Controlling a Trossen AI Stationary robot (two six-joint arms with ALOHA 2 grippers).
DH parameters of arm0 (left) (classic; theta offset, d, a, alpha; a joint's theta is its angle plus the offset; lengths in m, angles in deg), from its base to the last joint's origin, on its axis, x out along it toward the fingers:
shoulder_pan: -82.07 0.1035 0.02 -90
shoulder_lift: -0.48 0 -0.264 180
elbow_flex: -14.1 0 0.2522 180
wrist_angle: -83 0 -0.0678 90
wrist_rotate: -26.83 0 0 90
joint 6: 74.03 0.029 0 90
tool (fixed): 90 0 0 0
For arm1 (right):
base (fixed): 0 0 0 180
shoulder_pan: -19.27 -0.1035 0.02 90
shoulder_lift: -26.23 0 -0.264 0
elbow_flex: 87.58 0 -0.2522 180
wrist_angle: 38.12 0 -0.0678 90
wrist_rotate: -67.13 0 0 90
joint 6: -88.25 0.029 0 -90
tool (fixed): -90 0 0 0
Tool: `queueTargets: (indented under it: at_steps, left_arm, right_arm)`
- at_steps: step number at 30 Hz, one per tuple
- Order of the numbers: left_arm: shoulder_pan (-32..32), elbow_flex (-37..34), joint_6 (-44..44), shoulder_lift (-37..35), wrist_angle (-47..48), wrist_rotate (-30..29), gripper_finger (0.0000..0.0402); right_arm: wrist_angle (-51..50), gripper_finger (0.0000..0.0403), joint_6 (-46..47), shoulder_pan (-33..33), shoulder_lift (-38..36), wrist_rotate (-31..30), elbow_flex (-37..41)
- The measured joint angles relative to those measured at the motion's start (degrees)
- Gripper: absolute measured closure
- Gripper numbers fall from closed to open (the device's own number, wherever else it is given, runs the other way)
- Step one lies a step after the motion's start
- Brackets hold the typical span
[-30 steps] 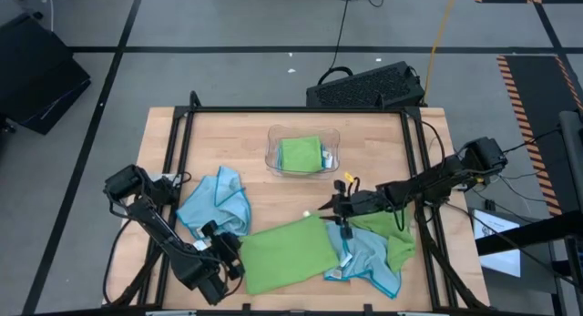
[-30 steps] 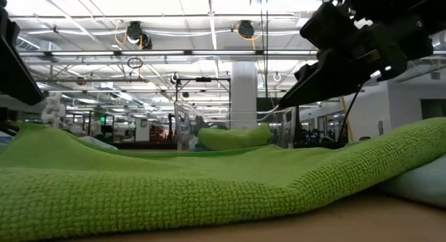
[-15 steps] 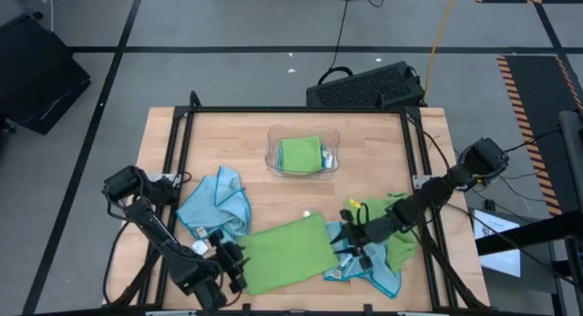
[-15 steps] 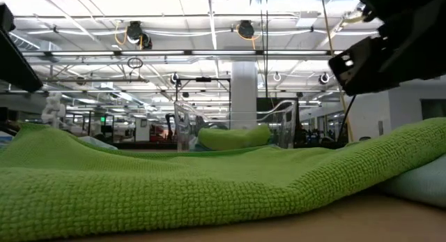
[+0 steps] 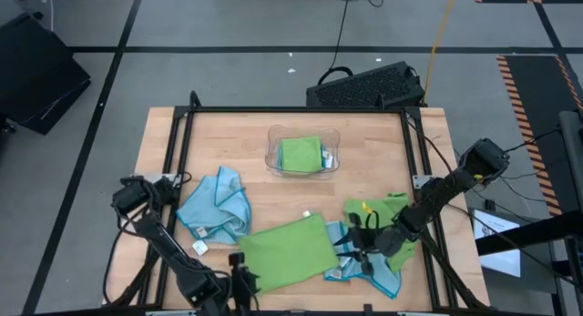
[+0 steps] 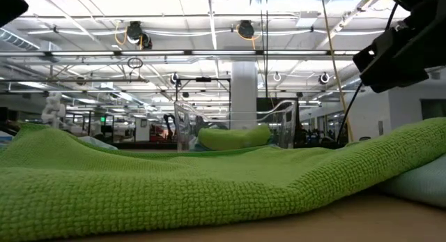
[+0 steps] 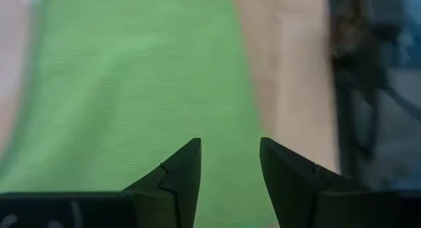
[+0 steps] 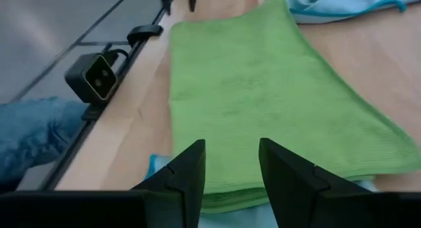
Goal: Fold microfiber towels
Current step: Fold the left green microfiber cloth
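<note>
green towel (image 5: 288,251) lying flat, folded, at the tabletop's (image 5: 364,184) near edge | left gripper (image 7: 229,163) hovering over its near-left corner, fingers apart, gripping nothing | right gripper (image 8: 231,163) hanging over the blue and green towel pile (image 5: 383,252), fingers apart, empty | another green towel sitting in clear tray (image 5: 333,158)

The left gripper (image 5: 244,281) pulls back to the frame's bottom edge, off the green towel (image 5: 287,252); the right gripper (image 5: 363,248) retreats lower right over the blue towel (image 5: 369,261).
</note>
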Motion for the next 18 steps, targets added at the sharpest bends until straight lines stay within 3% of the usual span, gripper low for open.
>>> queueTargets:
  at_steps: [3, 9, 13, 18]
  left_arm:
    - [-1.38, 2.54, 6.85, 0.58, 0.21, 1.2, 0.0242]
    - [-4.16, 3.99, 15.69, 1.31, 0.47, -2.02, 0.0235]
    - [-4.84, 3.96, 15.42, 3.47, 2.26, -3.99, 0.0206]
    - [-4.58, 3.96, 15.54, 7.09, 2.12, -3.12, 0.0151]
  right_arm:
    - [0.44, 0.0266, 2.4, -0.19, 0.0, -0.37, 0.0]
    - [4.6, 0.0266, 4.5, -0.15, 0.0, -2.93, 0.0]
    - [8.9, 0.0266, 1.2, -0.24, -0.04, -3.25, -0.02]
    - [8.68, 0.0266, 1.34, -0.22, 0.3, -8.7, -0.02]
